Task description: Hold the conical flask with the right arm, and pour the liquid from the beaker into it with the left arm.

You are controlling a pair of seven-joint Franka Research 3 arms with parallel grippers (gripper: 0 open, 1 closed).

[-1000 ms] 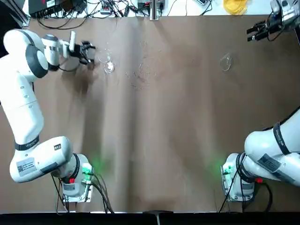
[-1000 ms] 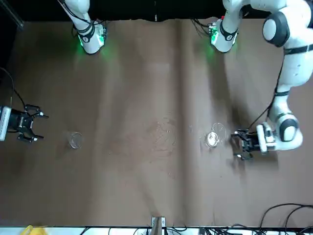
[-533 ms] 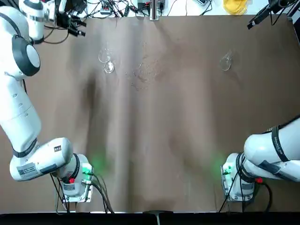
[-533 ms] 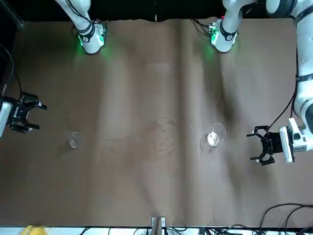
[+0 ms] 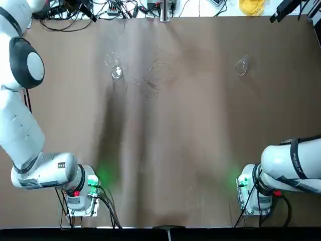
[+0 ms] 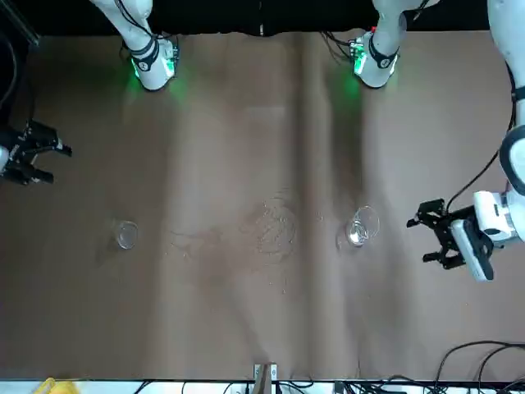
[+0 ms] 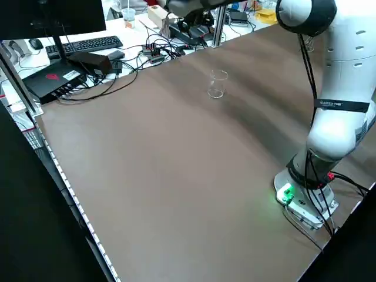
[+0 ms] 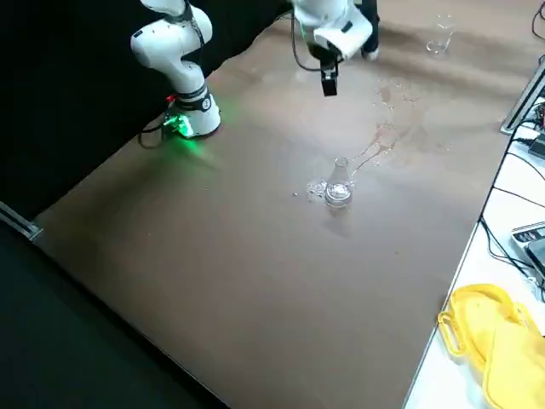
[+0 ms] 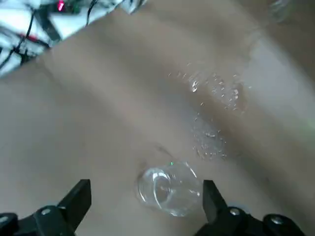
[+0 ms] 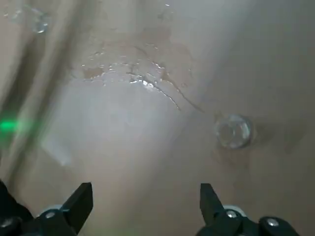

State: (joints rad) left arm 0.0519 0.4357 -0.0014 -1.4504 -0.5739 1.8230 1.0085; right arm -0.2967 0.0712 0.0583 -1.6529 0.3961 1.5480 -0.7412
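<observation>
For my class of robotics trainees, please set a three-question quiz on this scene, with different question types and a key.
1. True or false: the black left gripper is clamped on the small clear round-rimmed glass beaker.

2. Multiple choice: on which side of the brown table does the small clear tapering conical flask stand?
A) the left arm's side
B) the right arm's side
C) midway between the arms

3. Fill in the blank: the fingers of the black right gripper are ____.

Key: 1. false; 2. B; 3. open
</observation>
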